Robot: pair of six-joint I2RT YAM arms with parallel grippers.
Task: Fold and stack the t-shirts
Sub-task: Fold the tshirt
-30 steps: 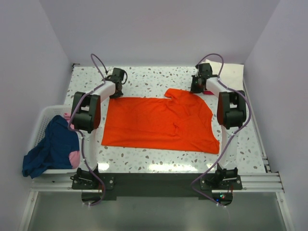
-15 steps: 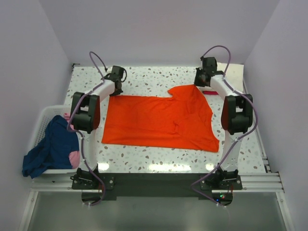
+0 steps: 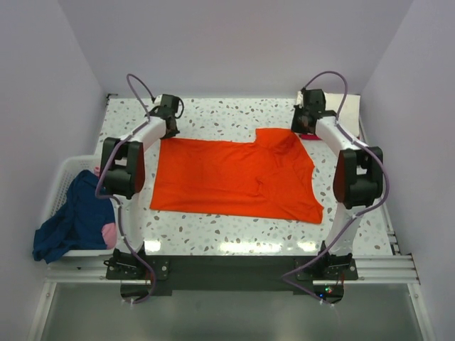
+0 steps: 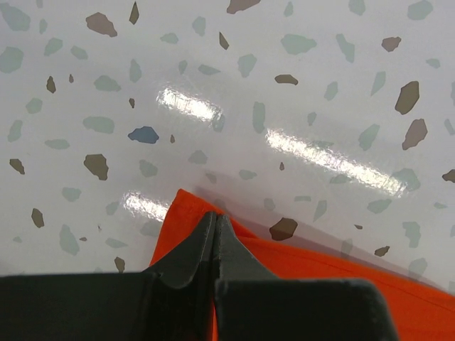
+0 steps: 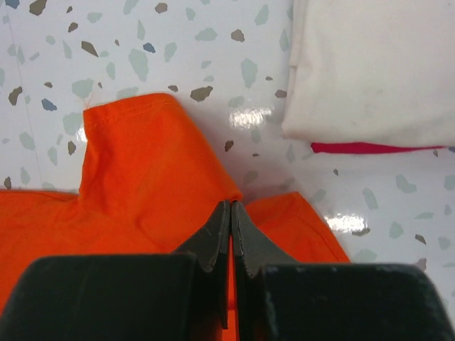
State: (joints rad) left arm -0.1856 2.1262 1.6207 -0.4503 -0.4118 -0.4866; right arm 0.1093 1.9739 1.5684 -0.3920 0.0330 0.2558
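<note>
With left tool (image 4: 215,220) pinched the far left corner of the orange t-shirt (image 3: 234,177), jaws closed on cloth; with right tool (image 5: 232,209) pinched its far right edge just beside a sleeve, likewise closed. Saw it spread flat mid-surface (image 3: 227,114). Saw cream-white t-shirt (image 5: 370,64) folded over red t-shirt (image 5: 370,148) far right; navy t-shirt (image 3: 75,217) and pink t-shirt (image 3: 109,233) in basket (image 3: 60,174), left.
</note>
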